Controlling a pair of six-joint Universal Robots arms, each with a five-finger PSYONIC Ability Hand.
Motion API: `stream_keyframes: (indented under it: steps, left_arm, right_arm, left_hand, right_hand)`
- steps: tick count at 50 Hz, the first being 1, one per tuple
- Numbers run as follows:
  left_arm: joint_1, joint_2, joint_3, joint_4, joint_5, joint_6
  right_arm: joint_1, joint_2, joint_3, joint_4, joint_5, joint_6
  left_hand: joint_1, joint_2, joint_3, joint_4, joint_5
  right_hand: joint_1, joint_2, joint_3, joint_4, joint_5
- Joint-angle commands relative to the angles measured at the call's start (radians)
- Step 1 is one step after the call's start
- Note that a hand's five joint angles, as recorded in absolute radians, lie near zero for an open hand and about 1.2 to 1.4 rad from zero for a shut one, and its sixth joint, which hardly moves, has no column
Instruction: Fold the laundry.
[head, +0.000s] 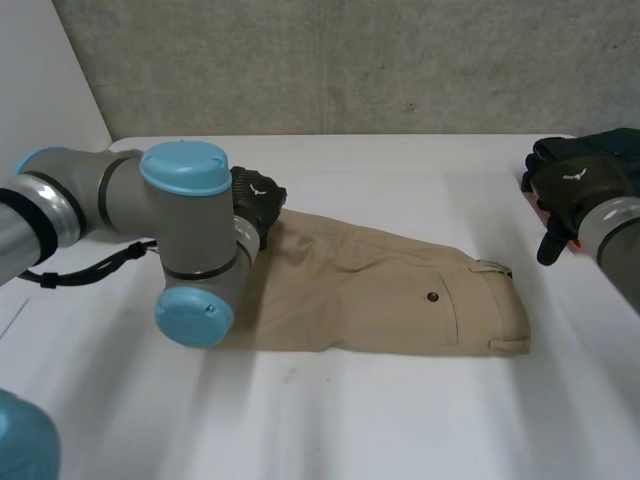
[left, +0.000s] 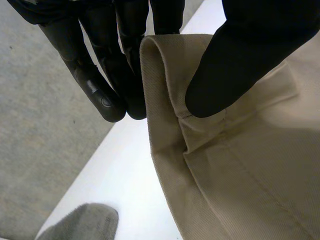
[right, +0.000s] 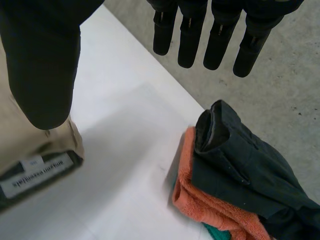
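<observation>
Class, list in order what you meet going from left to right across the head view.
left arm → left hand → beige trousers → right hand

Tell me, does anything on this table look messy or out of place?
No: a folded stack of dark and orange cloths sits at the white table's edge, near the right hand's fingertips. The beige trousers lie folded; the left hand pinches their edge.
</observation>
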Motion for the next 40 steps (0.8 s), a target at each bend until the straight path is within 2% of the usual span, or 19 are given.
stream_keyframes:
  steps: [1,5,13,21,23,24,27,28,32,40]
  left_arm:
    - [0.012,0.039,-0.06,0.119,0.014,0.044]
    - [0.019,0.039,-0.054,0.135,0.008,0.058]
    - [0.014,0.062,-0.071,0.138,0.001,0.029]
    - [0.016,0.074,-0.077,0.188,0.014,0.01]
    - [0.016,0.071,-0.076,0.198,0.015,0.012]
    - [0.016,0.068,-0.074,0.202,0.017,0.01]
    - [0.017,0.056,-0.073,0.213,0.03,0.01]
    - [0.017,0.051,-0.073,0.214,0.035,0.012]
    - [0.019,0.028,-0.054,0.228,0.044,0.013]
    - [0.039,-0.047,0.042,0.245,0.029,0.015]
  right_arm:
    - [0.007,-0.001,-0.105,0.243,-0.069,0.095]
    - [0.02,0.075,-0.157,0.332,-0.095,0.164]
    - [0.029,0.24,-0.252,0.348,-0.112,0.243]
    - [0.047,0.358,-0.292,0.283,-0.104,0.247]
    - [0.05,0.379,-0.292,0.239,-0.103,0.246]
    - [0.052,0.384,-0.292,0.225,-0.101,0.247]
    - [0.05,0.39,-0.284,0.19,-0.103,0.252]
    - [0.049,0.389,-0.28,0.182,-0.106,0.253]
    - [0.044,0.355,-0.246,0.157,-0.108,0.27]
    - [0.023,0.226,-0.113,-0.053,-0.083,0.309]
  left_hand:
    - [0.25,0.197,0.206,0.199,0.221]
    - [0.25,0.197,0.206,0.199,0.221]
    - [0.25,0.197,0.206,0.199,0.221]
    - [0.25,0.197,0.206,0.199,0.221]
    - [0.25,0.197,0.206,0.199,0.221]
    - [0.25,0.197,0.206,0.199,0.221]
    - [0.25,0.197,0.206,0.199,0.221]
    - [0.25,0.197,0.206,0.199,0.221]
    - [0.25,0.197,0.206,0.199,0.221]
    - [0.25,0.197,0.206,0.199,0.221]
  right_hand:
    - [-0.034,-0.047,-0.034,-0.023,0.006]
    - [-0.037,-0.05,-0.037,-0.026,0.003]
    - [0.048,0.035,0.048,0.059,0.088]
    - [0.195,0.182,0.194,0.206,0.235]
    - [0.297,0.284,0.297,0.308,0.337]
    - [0.385,0.372,0.384,0.396,0.425]
    - [0.947,0.935,0.947,0.958,0.988]
    - [1.016,1.004,1.016,1.028,1.057]
    - [1.017,1.005,1.017,1.028,1.058]
    - [1.017,1.005,1.017,1.028,1.058]
